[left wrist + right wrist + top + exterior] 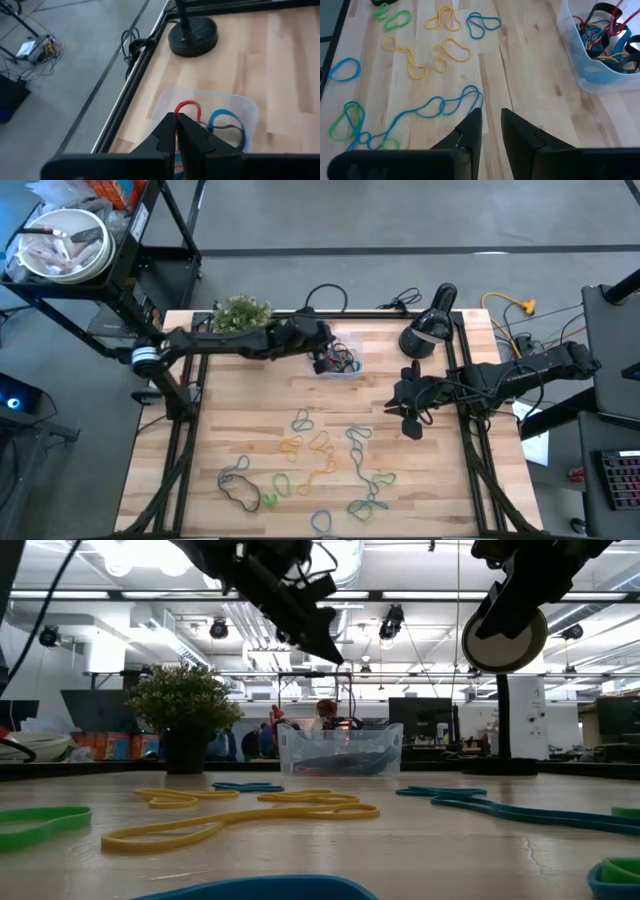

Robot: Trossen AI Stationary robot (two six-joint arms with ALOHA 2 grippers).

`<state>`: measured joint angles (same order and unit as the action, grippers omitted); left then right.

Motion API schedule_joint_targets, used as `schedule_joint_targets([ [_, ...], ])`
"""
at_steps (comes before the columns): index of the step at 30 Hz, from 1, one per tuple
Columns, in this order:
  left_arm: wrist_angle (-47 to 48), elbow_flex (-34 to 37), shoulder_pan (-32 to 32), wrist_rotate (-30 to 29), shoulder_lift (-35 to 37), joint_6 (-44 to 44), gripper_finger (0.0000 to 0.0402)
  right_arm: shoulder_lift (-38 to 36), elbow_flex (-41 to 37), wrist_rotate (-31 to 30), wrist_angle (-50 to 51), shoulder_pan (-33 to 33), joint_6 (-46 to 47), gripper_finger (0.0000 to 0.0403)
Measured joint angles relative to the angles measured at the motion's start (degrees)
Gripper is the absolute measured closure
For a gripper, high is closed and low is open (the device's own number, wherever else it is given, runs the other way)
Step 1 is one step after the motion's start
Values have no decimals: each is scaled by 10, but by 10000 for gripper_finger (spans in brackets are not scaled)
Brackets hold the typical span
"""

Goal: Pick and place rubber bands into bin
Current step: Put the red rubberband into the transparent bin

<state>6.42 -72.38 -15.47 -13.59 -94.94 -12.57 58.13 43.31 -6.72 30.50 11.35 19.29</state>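
Observation:
The bin (345, 370) is a clear tub at the far middle of the table and holds several coloured rubber bands (600, 35). My left gripper (176, 119) hangs just above the bin, shut on a red rubber band (188, 107). Several more rubber bands (320, 460) in yellow, blue, green and black lie flat on the near half of the table. My right gripper (491, 120) hovers open above the wood to the right of the bin, with nothing between its fingers. My left gripper pinches the red rubber band between its two fingertips, and the loop (190, 105) comes out just past the tips. The fingers slant down from the table's left. The band hangs clear of the table over the bin's opening (619, 11).
A small potted plant (240, 312) stands at the far left corner and a black desk lamp (430, 330) at the far right. Black cables (330, 292) lie along the far edge. A white plastic bucket sits on a cart off the table.

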Motion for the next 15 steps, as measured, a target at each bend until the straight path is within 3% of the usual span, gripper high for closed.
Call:
schedule_joint_targets([
  [11, 8, -11, -10, 2, -22, -13, 401, 0, 0, 0, 0, 0, 4, 335],
  [15, 7, -11, -10, 11, -21, -28, 375, 0, 0, 0, 0, 0, 4, 335],
])
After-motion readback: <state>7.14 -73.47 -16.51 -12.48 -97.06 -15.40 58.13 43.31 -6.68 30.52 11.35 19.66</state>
